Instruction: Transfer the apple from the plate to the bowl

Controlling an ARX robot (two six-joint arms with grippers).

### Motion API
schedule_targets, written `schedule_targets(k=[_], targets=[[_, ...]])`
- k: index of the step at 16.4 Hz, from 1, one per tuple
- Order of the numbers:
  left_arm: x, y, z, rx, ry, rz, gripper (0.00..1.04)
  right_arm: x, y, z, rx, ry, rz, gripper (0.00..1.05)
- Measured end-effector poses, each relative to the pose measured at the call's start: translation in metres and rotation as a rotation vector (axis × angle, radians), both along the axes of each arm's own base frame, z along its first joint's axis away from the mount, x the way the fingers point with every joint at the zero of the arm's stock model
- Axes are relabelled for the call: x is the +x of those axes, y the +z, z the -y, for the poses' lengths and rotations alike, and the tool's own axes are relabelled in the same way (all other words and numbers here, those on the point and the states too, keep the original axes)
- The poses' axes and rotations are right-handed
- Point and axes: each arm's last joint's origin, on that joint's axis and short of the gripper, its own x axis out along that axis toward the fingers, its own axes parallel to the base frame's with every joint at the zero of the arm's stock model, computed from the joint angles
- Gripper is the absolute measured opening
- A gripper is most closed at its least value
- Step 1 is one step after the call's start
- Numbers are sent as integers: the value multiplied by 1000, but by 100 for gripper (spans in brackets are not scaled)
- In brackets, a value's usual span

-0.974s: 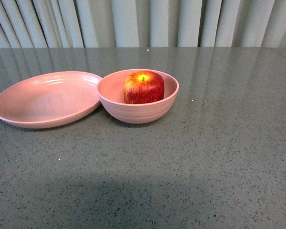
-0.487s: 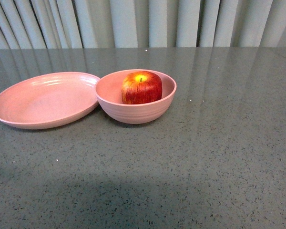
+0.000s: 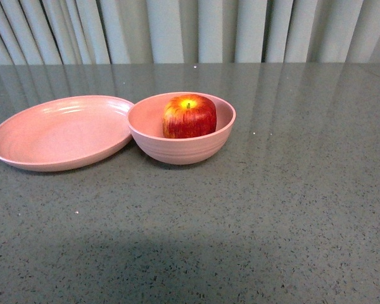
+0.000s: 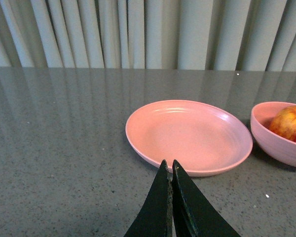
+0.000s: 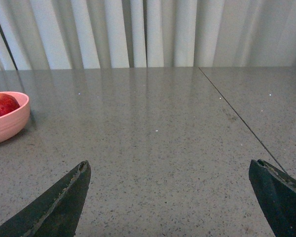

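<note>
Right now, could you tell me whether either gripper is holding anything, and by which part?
Nothing is held. The left gripper is shut on nothing, the right gripper is open and empty, and the glossy red apple sits in the deep pink bowl.

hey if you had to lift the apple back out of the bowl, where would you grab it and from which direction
Probably from straight above, gripper fingers across its rounded sides. The apple sits upright, stem dip up, and the bowl walls block its lower half, so only its upper part is exposed.
</note>
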Motion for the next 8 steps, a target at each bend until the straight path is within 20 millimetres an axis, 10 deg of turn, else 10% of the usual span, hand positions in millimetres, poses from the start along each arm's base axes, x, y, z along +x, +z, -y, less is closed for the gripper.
schedule_targets(k=[8], targets=[[-16, -11, 0, 0, 0, 15, 1, 0, 0, 0, 0, 0, 0, 98]])
